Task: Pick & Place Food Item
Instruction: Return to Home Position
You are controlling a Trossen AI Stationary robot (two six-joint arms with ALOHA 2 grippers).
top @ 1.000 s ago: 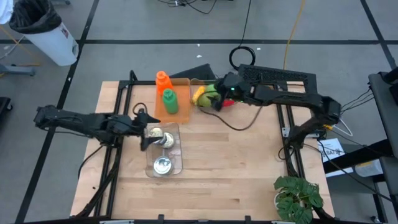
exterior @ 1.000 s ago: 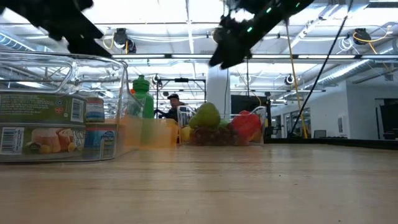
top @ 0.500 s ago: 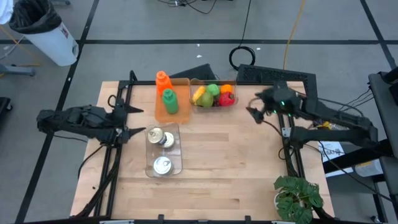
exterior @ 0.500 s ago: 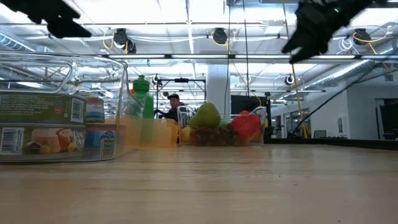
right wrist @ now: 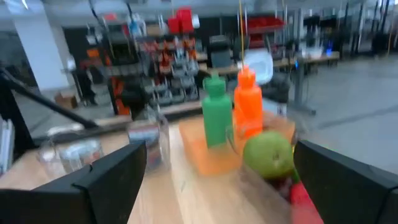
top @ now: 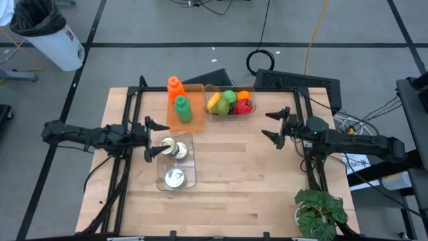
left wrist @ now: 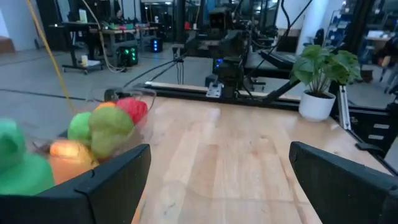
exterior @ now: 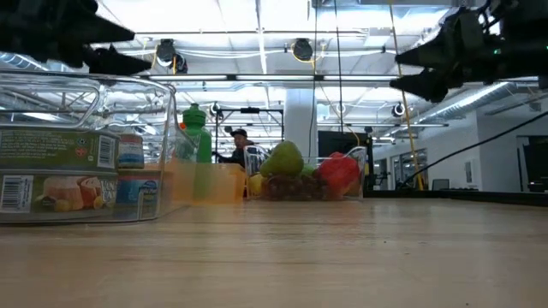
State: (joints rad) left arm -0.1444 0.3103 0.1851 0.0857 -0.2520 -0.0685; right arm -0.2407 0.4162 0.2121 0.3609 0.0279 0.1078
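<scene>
While both arms hover empty above the table, you see the left gripper (top: 156,138) spread apart near the cans (top: 175,177), the right gripper (top: 267,124) likewise apart, and the green pear (exterior: 285,160) lying in the top transparent bin (top: 221,86).

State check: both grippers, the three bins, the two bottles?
left gripper: open, empty, raised
right gripper: open, empty, raised
fruit bin: filled with produce
can bin: holds stacked cans
orange bin: holds both bottles
green bottle: upright
orange bottle: upright
</scene>
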